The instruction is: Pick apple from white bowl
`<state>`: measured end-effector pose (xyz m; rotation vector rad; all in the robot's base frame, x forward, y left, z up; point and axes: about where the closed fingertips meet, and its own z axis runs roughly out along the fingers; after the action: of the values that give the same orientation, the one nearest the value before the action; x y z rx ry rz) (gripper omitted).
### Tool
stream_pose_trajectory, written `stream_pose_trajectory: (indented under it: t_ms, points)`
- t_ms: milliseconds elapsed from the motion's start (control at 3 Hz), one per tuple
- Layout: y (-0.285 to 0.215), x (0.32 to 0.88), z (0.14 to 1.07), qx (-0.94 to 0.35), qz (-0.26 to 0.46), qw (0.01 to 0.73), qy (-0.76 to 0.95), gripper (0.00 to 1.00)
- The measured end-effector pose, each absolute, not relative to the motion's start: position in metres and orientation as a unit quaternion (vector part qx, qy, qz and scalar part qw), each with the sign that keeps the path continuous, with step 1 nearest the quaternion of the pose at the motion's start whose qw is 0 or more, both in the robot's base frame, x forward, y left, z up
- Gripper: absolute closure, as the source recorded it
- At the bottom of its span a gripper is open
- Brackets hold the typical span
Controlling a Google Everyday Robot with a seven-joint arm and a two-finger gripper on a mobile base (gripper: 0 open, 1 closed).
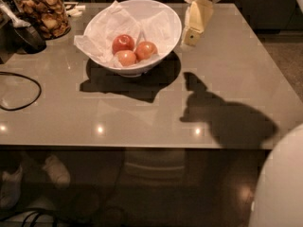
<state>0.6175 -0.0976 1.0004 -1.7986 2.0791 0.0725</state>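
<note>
The white bowl, lined with crumpled white paper, stands on the grey table at the back centre. Three apples lie in it. The orange-red apple is on the right, a deeper red apple is at the back left, and a paler peach-orange one is in front. My gripper, cream-coloured under a white wrist, hangs above the table just right of the bowl's rim. It is outside the bowl, holds nothing that I can see, and is to the right of the apple.
A glass jar of brown snacks and a dark utensil stand at the back left. A black cable loops at the left edge. The table's front edge runs across. A white robot part is at the bottom right.
</note>
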Motion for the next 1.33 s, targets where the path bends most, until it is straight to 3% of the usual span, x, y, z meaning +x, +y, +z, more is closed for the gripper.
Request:
stream_pose_trajectory:
  t_ms: [333, 1000, 1333]
  points:
    - [-0.08, 0.63, 1.001, -0.653, 0.027, 0.195, 0.731, 0.04]
    - [-0.052, 0.644, 1.003, -0.672, 0.024, 0.2, 0.713, 0.19]
    - [-0.044, 0.652, 1.003, -0.677, 0.024, 0.201, 0.708, 0.14]
